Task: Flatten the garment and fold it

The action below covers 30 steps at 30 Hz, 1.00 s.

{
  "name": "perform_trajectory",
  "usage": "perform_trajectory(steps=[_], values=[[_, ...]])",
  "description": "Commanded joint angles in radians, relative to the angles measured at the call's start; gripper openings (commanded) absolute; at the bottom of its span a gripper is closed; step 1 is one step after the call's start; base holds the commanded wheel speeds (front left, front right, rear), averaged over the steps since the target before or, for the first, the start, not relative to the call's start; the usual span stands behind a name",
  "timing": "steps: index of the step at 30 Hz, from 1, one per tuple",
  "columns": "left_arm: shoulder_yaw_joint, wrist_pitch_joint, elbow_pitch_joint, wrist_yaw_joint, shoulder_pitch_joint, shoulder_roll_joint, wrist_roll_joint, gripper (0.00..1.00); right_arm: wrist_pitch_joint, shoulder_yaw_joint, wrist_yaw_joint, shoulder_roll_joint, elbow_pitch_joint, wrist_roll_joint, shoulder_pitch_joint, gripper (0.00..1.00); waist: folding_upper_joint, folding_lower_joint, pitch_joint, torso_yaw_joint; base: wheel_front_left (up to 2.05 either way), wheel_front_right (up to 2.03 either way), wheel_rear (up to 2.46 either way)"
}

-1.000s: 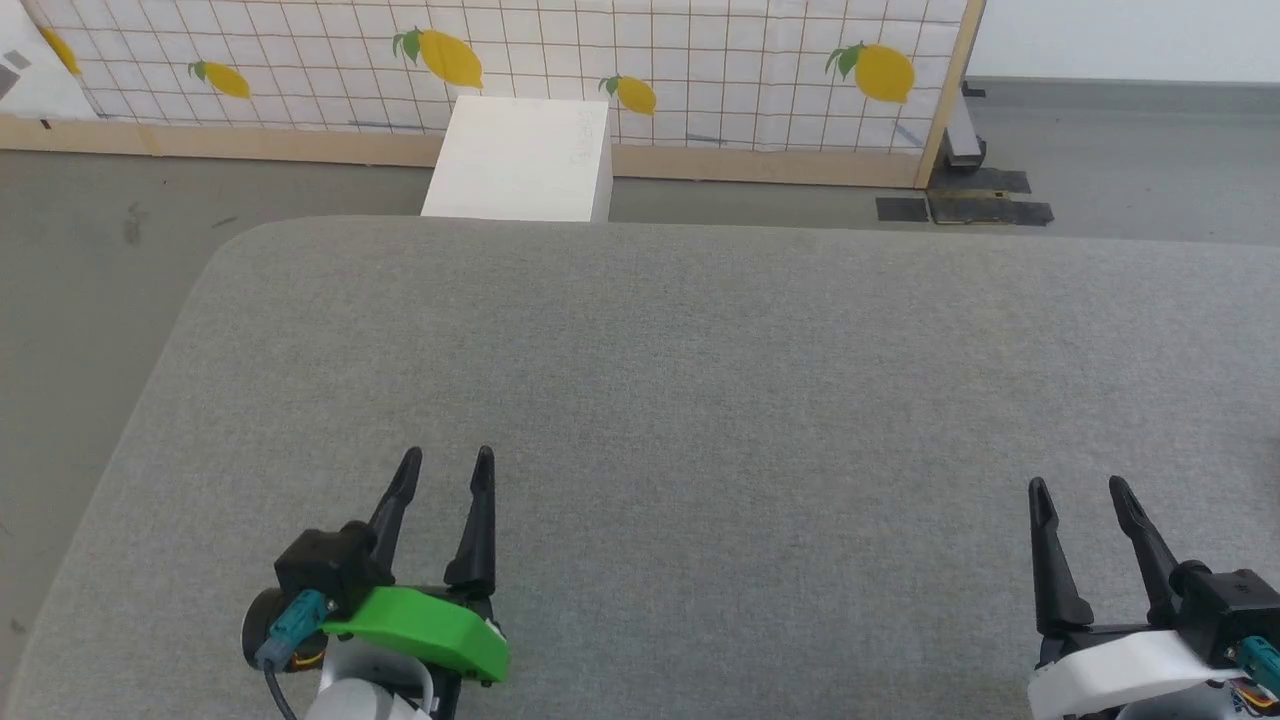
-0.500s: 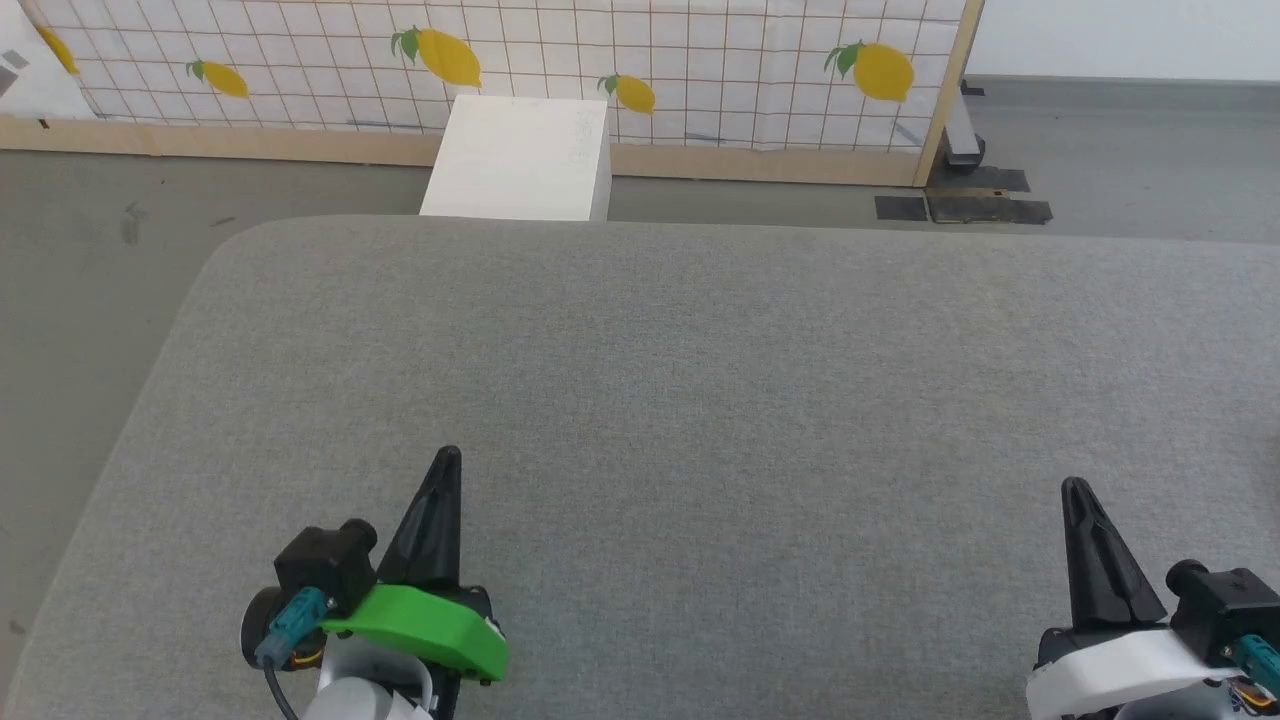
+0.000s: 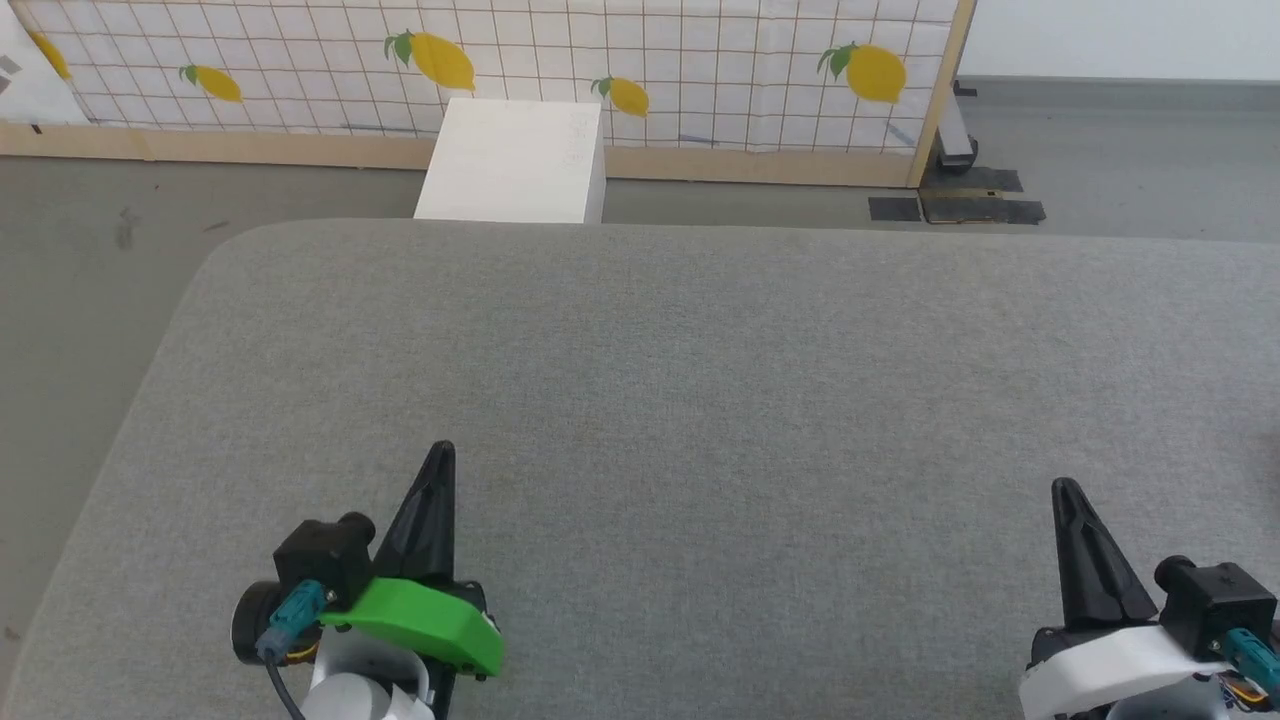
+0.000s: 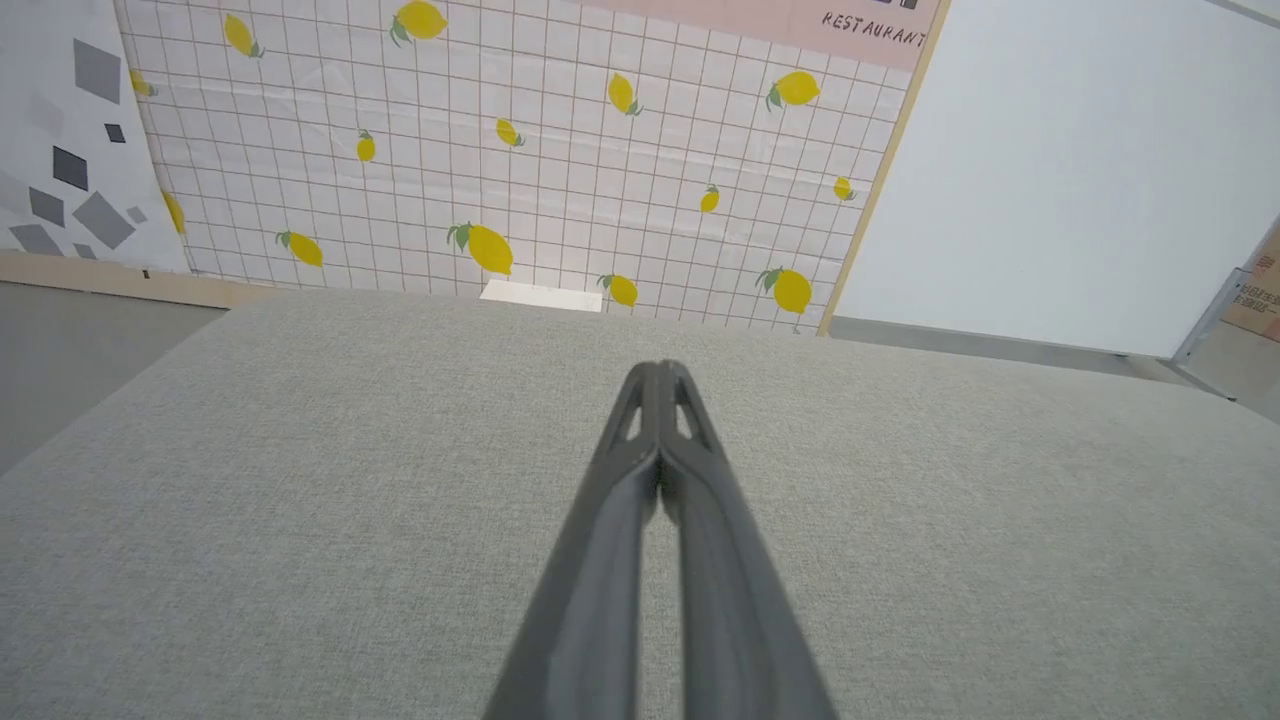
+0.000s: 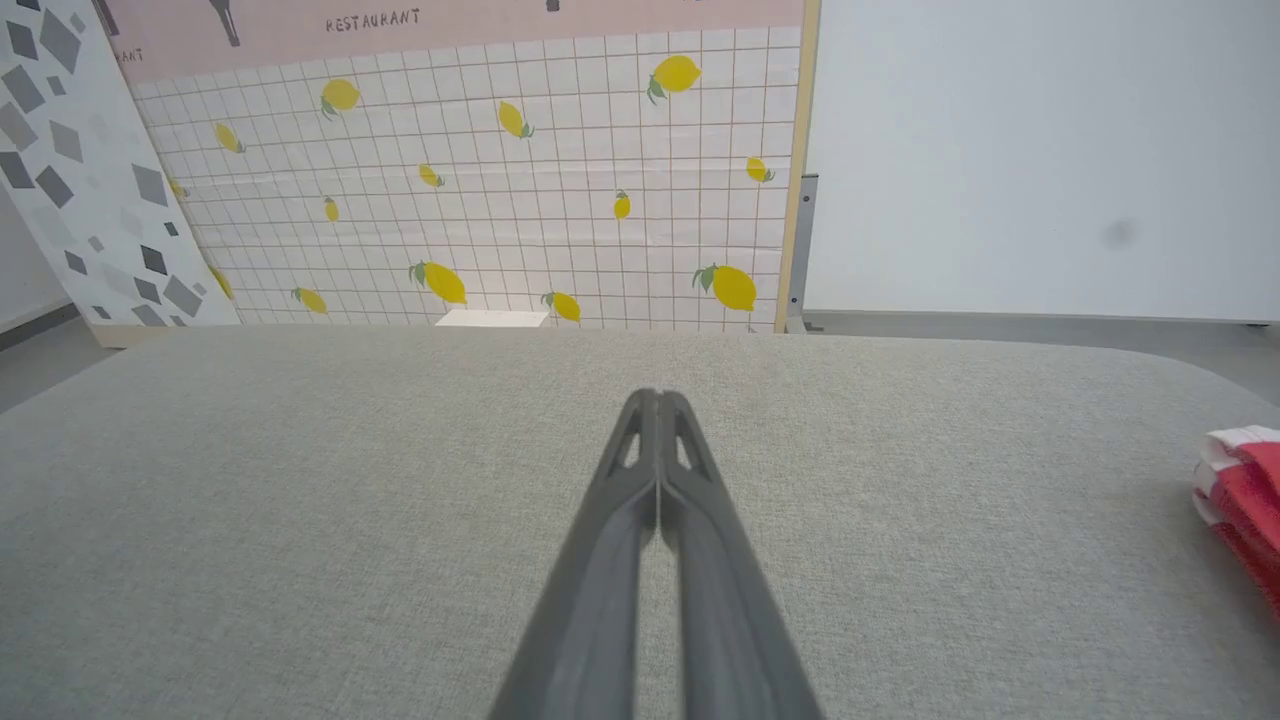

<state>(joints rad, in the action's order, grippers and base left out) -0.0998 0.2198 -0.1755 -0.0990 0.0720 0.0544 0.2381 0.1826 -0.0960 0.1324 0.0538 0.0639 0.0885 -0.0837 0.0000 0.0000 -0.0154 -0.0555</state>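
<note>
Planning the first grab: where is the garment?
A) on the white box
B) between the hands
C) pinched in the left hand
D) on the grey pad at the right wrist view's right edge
D: the garment lies on the pad there, apart from the shut right hand.

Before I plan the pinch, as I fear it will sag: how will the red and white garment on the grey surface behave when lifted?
Probably floppy: the garment lies in soft stacked folds on the grey surface, so it should droop from a single pinch. Likely light, since the layers look thin. Slipperiness is hard to judge from this sliver.
</note>
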Motion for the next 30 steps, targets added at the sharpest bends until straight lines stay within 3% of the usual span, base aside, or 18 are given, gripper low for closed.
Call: perform_trajectory(steps=[1, 30], values=[[0.006, -0.007, 0.008, 0.006, -0.012, -0.001, -0.010, 0.00, -0.007, 0.005, 0.000, -0.001, -0.007, -0.006, 0.013, 0.00, 0.0000, 0.0000, 0.000, 0.001, 0.00, 0.00, 0.00], [0.032, -0.066, 0.055, 0.032, -0.029, -0.002, -0.073, 0.00, -0.056, 0.030, -0.001, -0.001, -0.022, -0.029, 0.032, 0.00, 0.0000, 0.0000, 0.004, 0.016, 0.00, 0.00, 0.00]])
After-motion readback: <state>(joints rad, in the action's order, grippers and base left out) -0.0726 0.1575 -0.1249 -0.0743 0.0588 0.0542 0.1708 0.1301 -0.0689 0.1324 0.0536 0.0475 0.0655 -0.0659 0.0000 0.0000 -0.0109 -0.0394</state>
